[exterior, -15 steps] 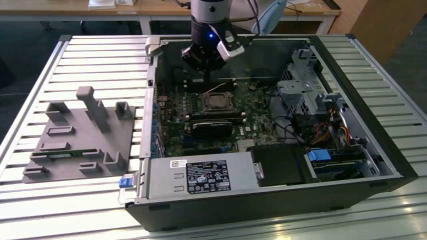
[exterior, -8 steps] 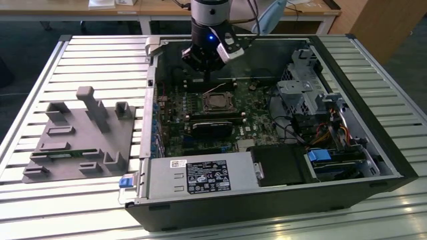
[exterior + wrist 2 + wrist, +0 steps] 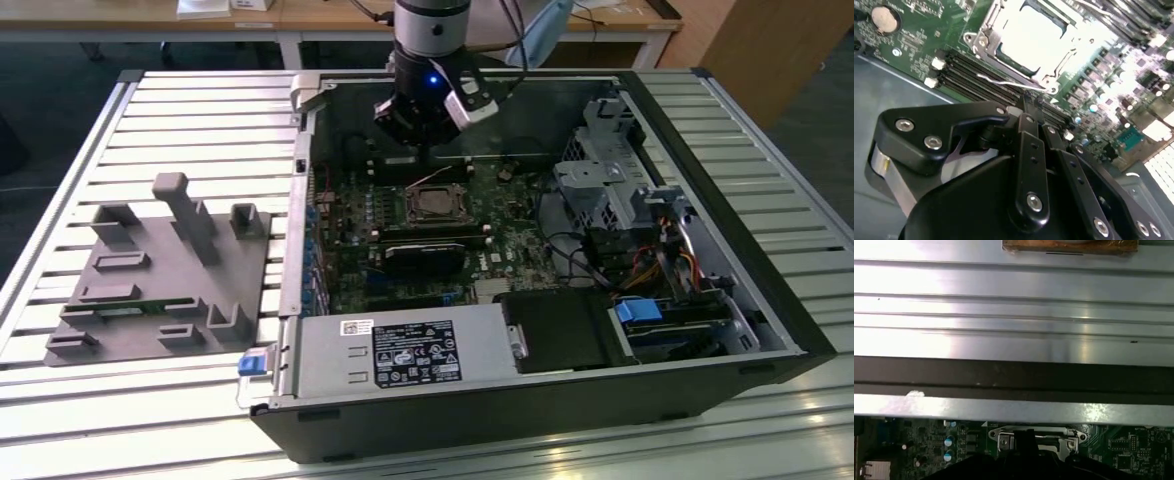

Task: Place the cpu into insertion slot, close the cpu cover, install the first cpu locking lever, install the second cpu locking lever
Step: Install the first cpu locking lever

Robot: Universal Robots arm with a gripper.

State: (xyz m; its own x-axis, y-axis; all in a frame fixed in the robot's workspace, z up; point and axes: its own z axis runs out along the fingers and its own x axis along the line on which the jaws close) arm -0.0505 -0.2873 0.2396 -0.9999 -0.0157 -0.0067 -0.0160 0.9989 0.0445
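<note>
Slatted metal table (image 3: 187, 110), open PC case (image 3: 747, 330) lying on it. The chip (image 3: 1029, 37) sits in the socket (image 3: 437, 204) mid-motherboard, cover (image 3: 985, 26) flat over it. The gripper (image 3: 1024, 102) hovers just behind the socket beside a raised wire lever (image 3: 1004, 82), fingers together, gripping nothing. Power supply sticker (image 3: 411, 352) print is unreadable.

An exterior view looks down from above on an open computer case (image 3: 534, 250) lying on a slatted desk (image 3: 134, 120). Both wrist views ride close over the motherboard, sharing the cpu cover (image 3: 1026, 45) (image 3: 1036, 436); the first wrist view also faces the case wall (image 3: 1014, 375).
</note>
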